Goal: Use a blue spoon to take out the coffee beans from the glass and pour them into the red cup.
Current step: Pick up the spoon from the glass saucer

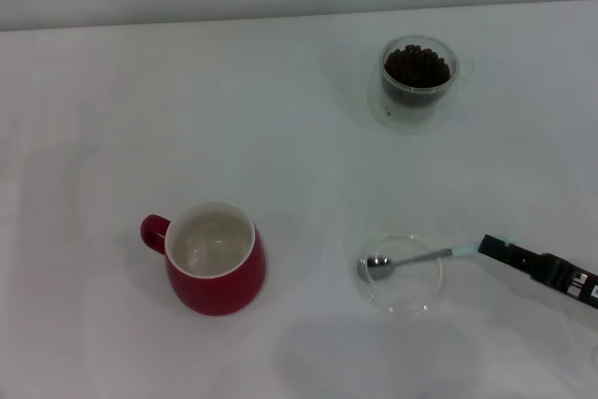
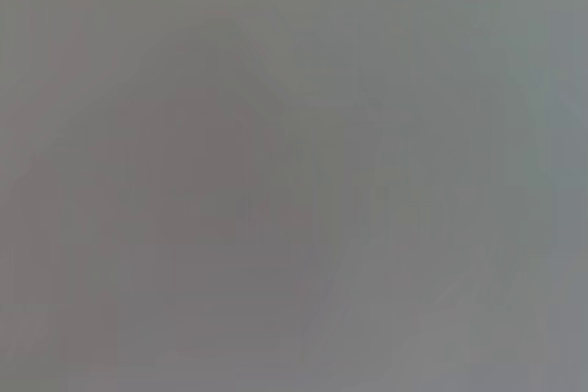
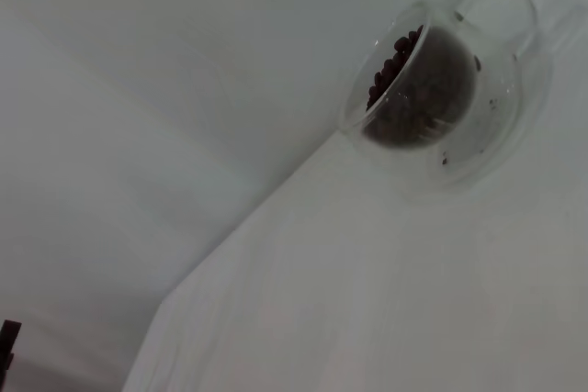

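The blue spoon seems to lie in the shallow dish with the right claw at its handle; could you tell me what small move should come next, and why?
Probably close on the handle and lift. The blue spoon rests with its bowl in the glass dish, and the right claw meets the handle's end. The coffee beans fill the glass, and the red cup holds none.

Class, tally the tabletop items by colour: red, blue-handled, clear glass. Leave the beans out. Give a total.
Red: 1, the red cup
Blue-handled: 1, the blue spoon, not yet held by the right claw
Clear glass: 2, the glass of beans and the shallow dish
Total: 4
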Available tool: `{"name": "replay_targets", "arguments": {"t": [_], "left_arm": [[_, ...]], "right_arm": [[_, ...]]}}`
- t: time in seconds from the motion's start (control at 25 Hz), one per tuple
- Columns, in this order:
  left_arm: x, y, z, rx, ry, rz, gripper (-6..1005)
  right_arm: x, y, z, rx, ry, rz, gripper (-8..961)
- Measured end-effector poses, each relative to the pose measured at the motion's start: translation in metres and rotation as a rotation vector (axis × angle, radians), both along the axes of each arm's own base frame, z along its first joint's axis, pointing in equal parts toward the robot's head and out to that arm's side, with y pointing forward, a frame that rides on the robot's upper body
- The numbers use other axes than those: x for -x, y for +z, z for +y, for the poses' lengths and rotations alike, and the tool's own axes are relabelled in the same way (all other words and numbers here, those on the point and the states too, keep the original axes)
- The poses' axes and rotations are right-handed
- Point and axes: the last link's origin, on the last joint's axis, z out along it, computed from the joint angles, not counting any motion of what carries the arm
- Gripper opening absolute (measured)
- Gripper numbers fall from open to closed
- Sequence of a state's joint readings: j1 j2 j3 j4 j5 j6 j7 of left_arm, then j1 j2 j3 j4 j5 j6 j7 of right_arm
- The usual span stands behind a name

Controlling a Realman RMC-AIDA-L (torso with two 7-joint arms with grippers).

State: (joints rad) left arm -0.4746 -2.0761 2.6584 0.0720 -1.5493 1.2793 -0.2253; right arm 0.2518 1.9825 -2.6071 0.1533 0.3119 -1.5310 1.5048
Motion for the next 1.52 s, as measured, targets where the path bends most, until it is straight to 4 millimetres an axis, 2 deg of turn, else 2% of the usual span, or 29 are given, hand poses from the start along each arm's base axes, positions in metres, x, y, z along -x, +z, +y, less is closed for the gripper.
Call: {"name": "replay_targets", "arguments": {"t": [0.48,1.08,1.32,1.52], "left_arm": [[-0.001,-0.001,0.000,0.001,-0.002,-0.005,890],[0.000,-0.002,-0.001,0.002,0.000,-0.007,890],[0.000,-0.001,-0.001,0.001,0.002,-0.005,890],[0.001,-0.001,-0.002,0.001,0.003,-0.005,890]], "right_arm": [[-0.002,0.005,0.001,0.000,-0.006,0.006,156],[-0.001,0.018,-0.002,0.018,0.036,0.013,145],[0.000,0.029,-0.004,0.005,0.064,0.018,144],[0.002,0.040,0.006,-0.021,0.096,0.008,142]]}}
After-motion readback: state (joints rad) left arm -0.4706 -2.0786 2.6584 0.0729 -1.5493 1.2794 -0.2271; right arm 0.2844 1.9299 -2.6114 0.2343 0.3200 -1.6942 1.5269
